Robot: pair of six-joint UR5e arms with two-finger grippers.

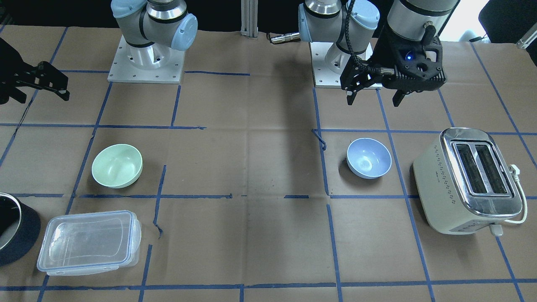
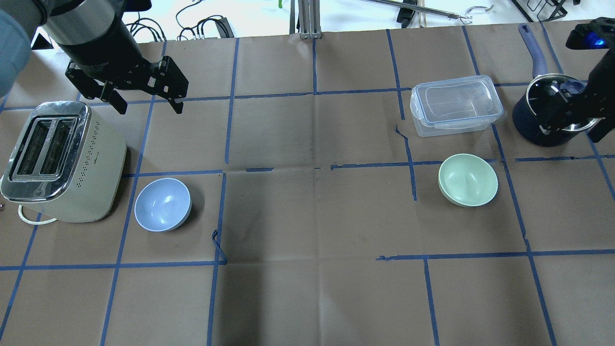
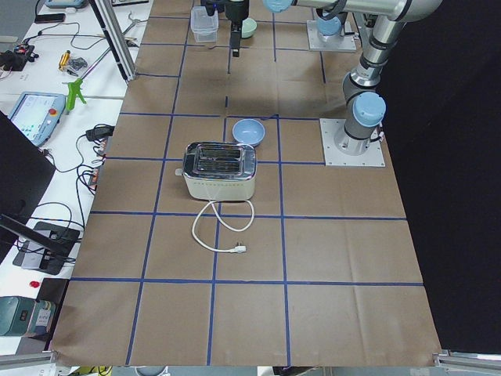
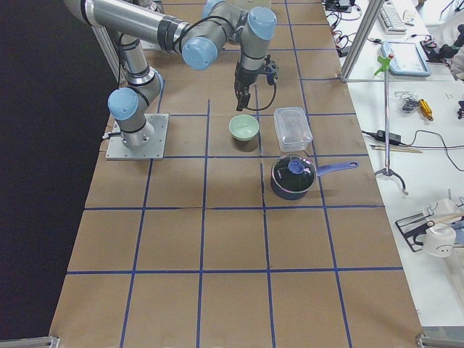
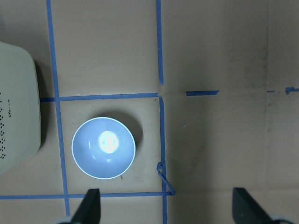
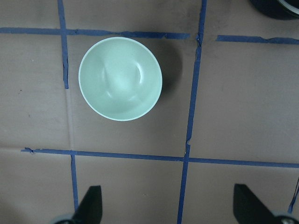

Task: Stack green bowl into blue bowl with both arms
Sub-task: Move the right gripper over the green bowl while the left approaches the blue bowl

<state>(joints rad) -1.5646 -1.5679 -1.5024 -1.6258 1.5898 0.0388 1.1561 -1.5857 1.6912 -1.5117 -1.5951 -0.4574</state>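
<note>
Left gripper (image 5: 167, 190) fingers apart near blue bowl (image 5: 103, 148); right gripper (image 6: 167, 187) seemingly likewise, near green bowl (image 6: 120, 79).

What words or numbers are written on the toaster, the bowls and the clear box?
On the toaster: a tiny dark mark, too small to read.
On the blue bowl: none.
On the green bowl: none.
On the clear box: none shows.
Nothing can be read.

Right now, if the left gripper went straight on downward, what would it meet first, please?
Probably the bare table paper beside the blue bowl, not the bowl itself: in the wrist view the bowl sits off to one side of the open left gripper. Height is hard to judge.
</note>
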